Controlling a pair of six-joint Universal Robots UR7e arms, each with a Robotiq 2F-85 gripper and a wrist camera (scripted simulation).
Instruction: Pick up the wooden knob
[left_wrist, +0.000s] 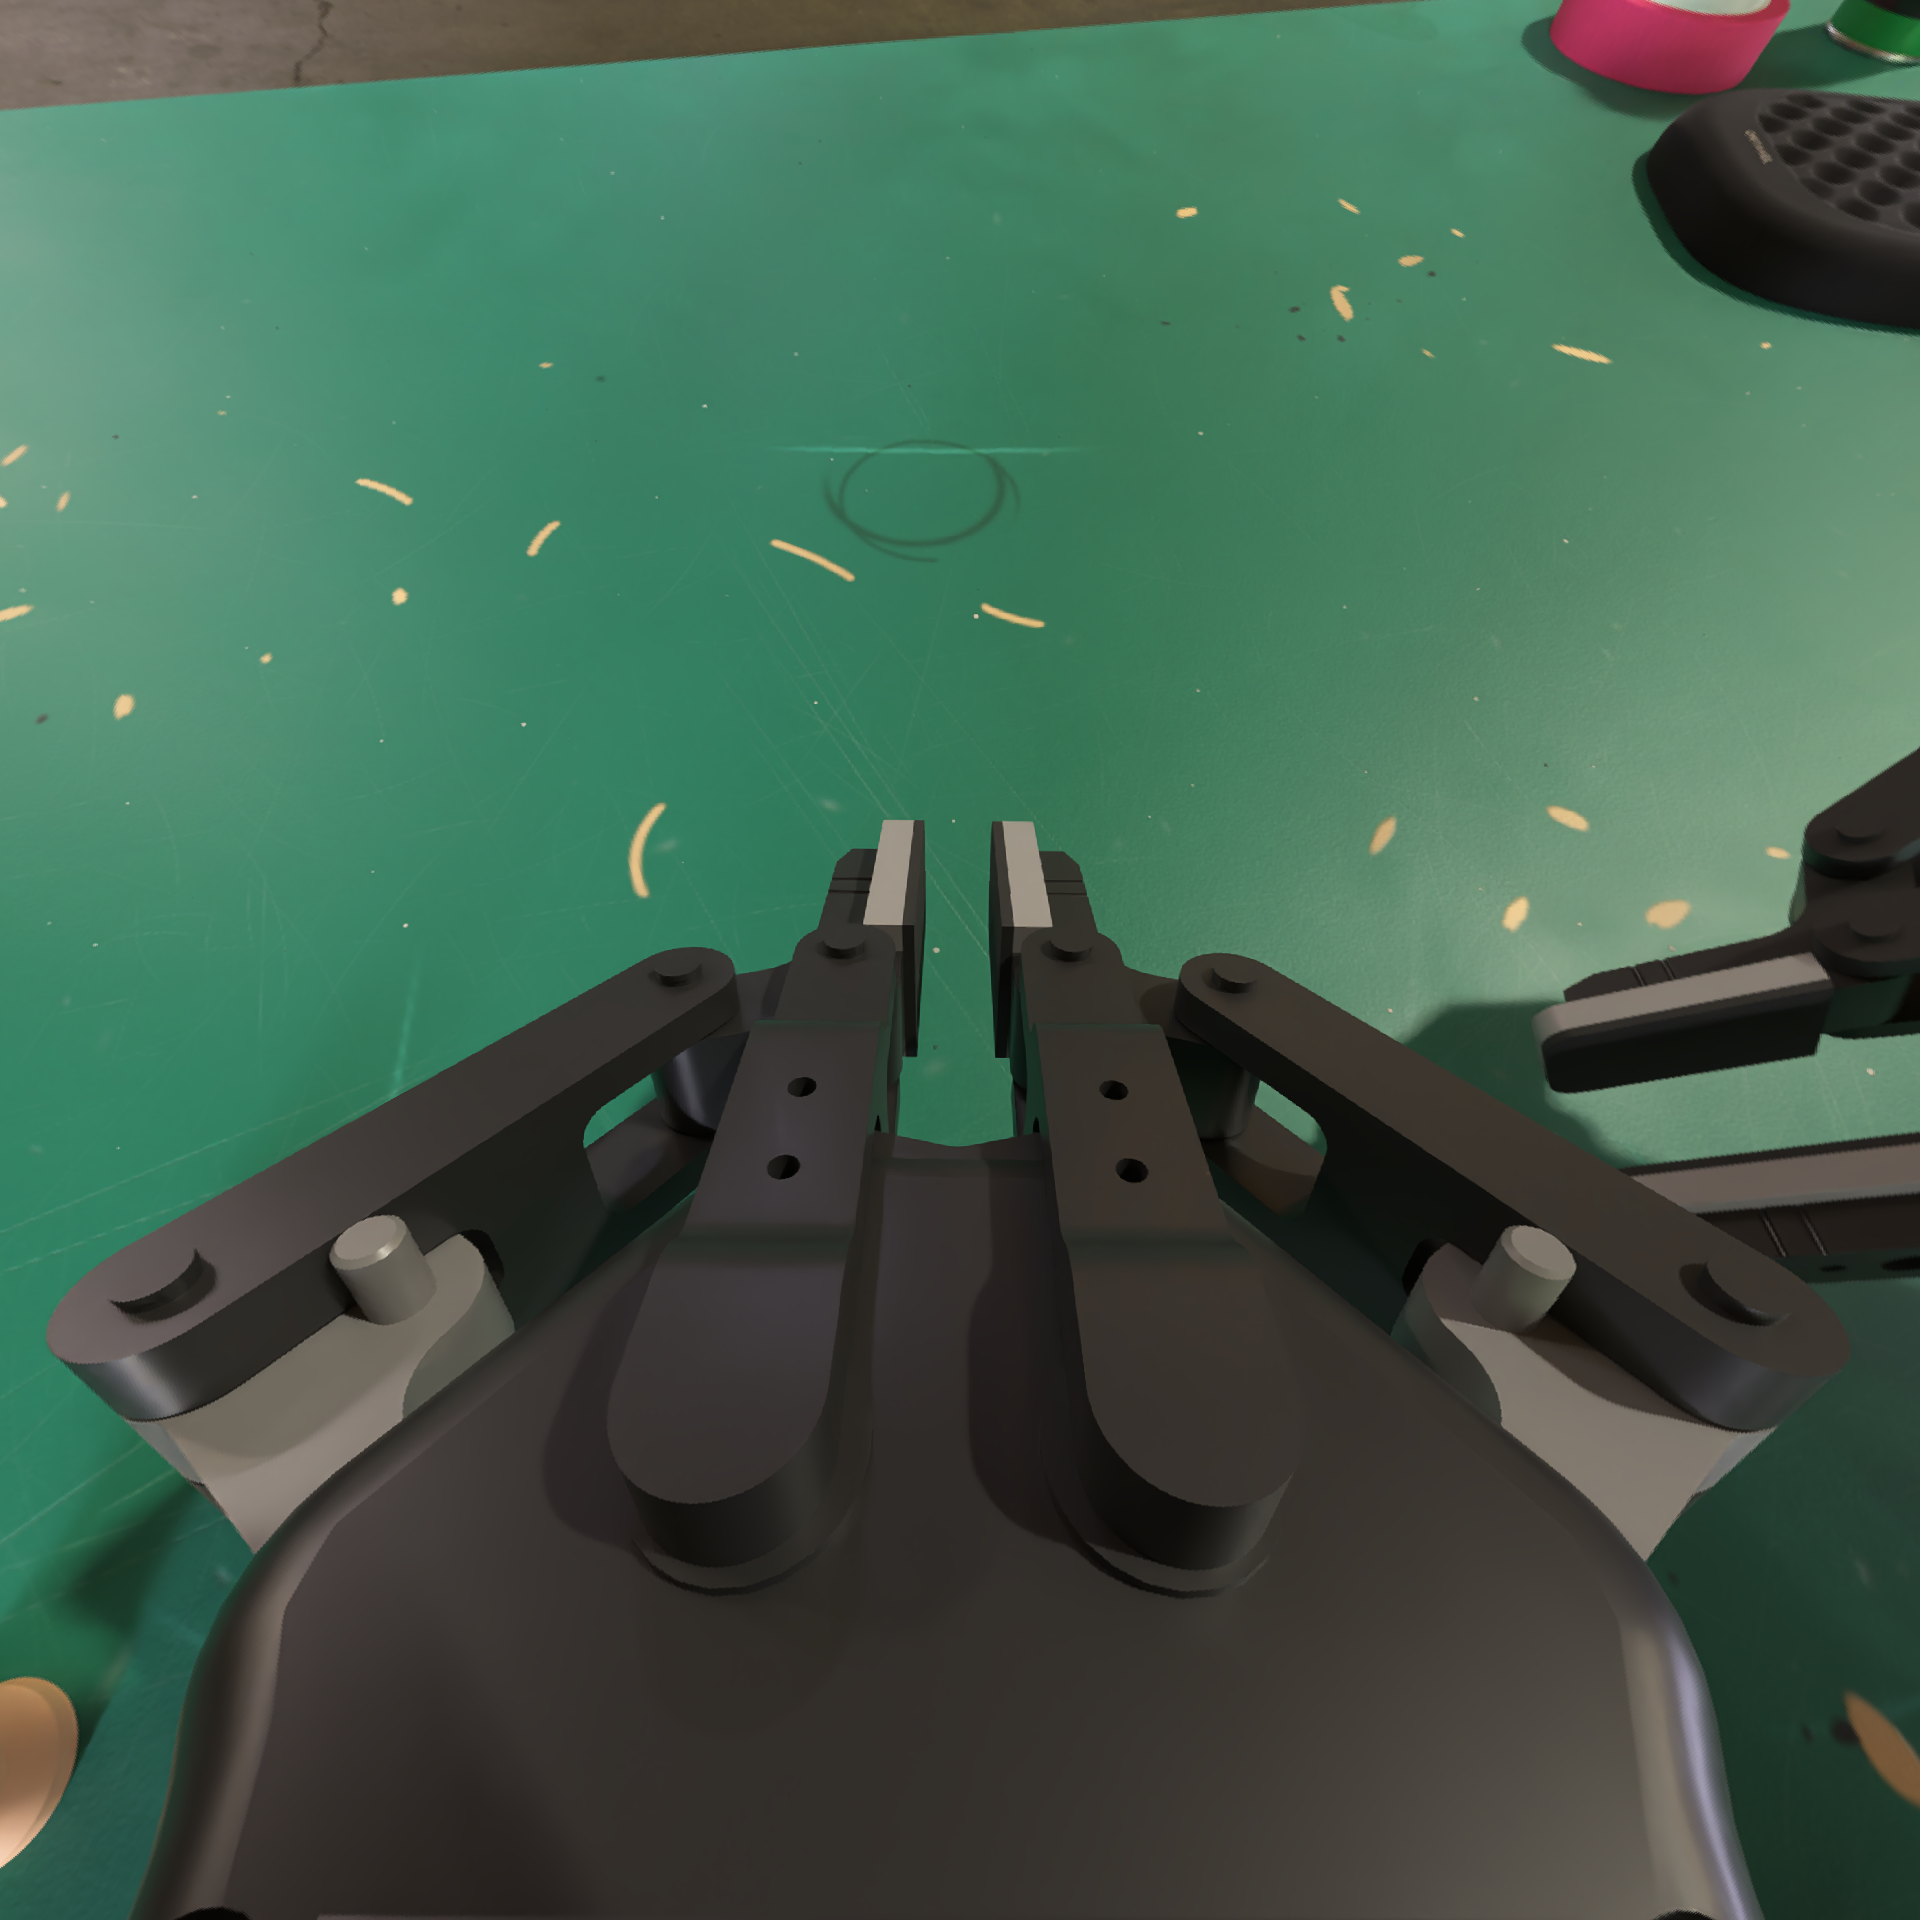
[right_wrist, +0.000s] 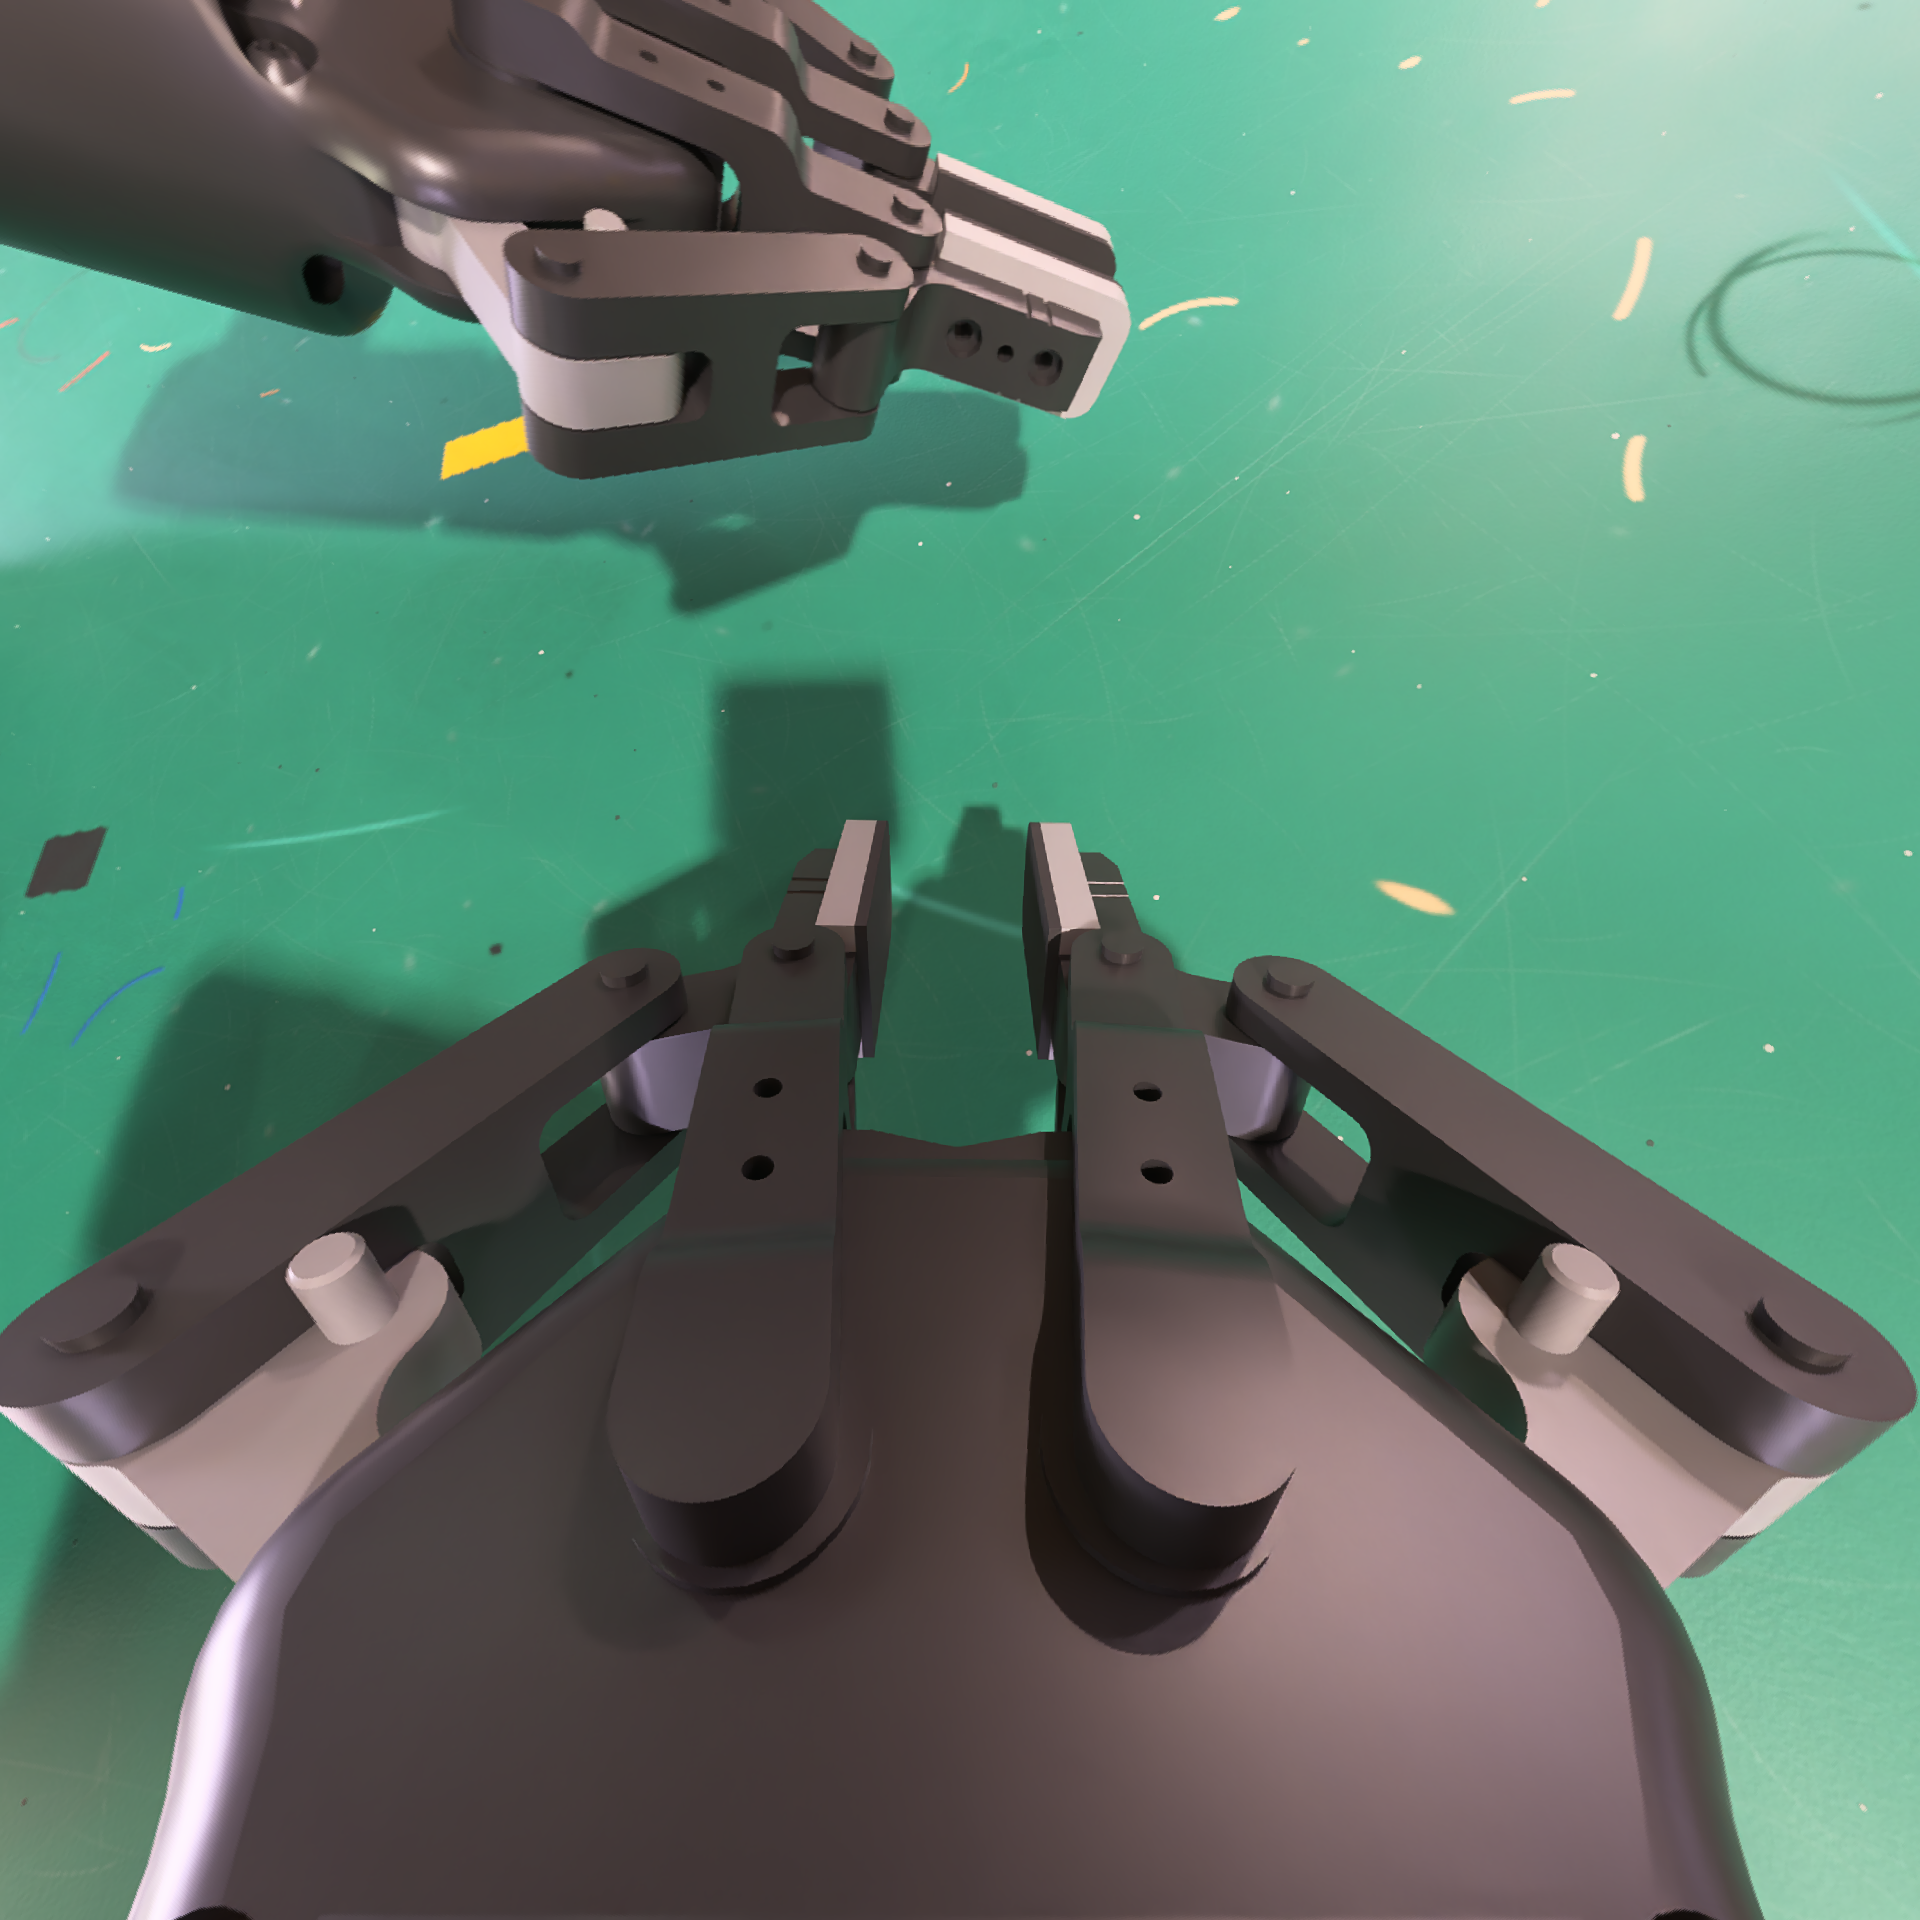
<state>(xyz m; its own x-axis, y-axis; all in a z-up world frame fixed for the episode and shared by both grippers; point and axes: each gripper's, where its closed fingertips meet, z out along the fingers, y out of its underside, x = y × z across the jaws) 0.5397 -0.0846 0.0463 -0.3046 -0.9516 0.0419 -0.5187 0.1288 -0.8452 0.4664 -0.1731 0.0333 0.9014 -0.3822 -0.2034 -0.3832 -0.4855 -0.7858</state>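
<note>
Green matting (left_wrist: 416, 260), scratched and strewn with pale wood shavings, covers the table, and a strip of grey floor shows past its far edge. From the left wrist view, the left gripper (left_wrist: 957, 868) hangs over bare mat with its fingers almost together, only a thin gap between the pads, and nothing is held there. The wooden knob (left_wrist: 31, 1766) appears as a rounded tan shape at the lower-left border, behind the fingertips and to the gripper's left, beside its base; only a part of it is seen, so I cannot tell its axis. Ahead and far to the right lie a black perforated pad (left_wrist: 1797, 208), a pink tape roll (left_wrist: 1662, 42) and a green can (left_wrist: 1881, 31). The right gripper's fingers (left_wrist: 1683, 1013) enter from the right side. From the right wrist view, the right gripper (right_wrist: 957, 873) is a little more parted, also empty, and over bare mat. The left gripper (right_wrist: 1039, 301) is ahead and slightly to the left, with a yellow scrap (right_wrist: 483, 449) under it. No knob shows in this view. I judge the left arm is nearer to the knob; it probably must draw back and toward its left, and spread its fingers first.
</note>
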